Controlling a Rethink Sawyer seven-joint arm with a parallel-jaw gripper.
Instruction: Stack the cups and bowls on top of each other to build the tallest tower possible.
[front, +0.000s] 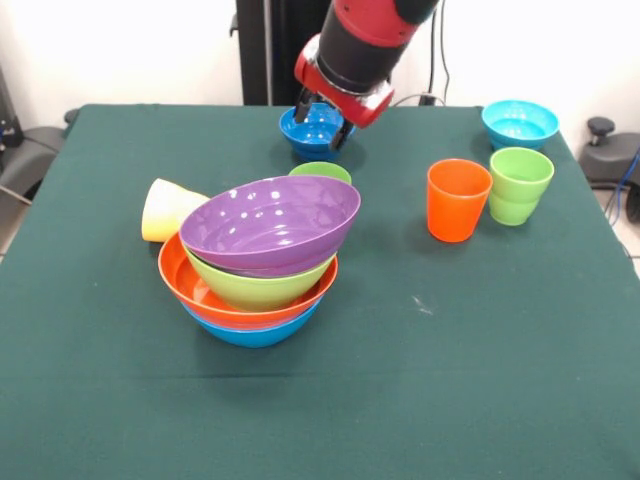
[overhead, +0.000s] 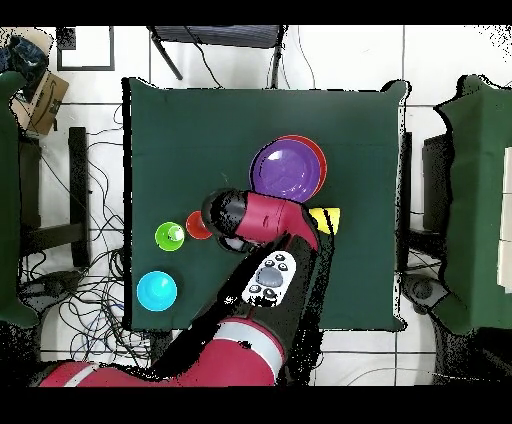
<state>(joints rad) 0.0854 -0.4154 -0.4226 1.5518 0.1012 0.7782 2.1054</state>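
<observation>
Tool (front: 322, 128) hangs over the dark blue bowl (front: 312, 131), covering part; its jaws are parted.

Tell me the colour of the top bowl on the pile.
Purple; the top bowl shows best in the front view.

Green-clothed table (front: 520, 400) — seemingly tiled floor (overhead: 430, 50)

The tower (front: 255, 265) sits at the desk's (front: 500, 380) centre. A tipped cup (front: 168, 209) touches it at nine o'clock. At two o'clock two cups (front: 459, 199) stand side by side, a bowl (front: 519, 122) behind them. At twelve o'clock, another bowl (front: 312, 130) under the pincer (front: 320, 122).
</observation>
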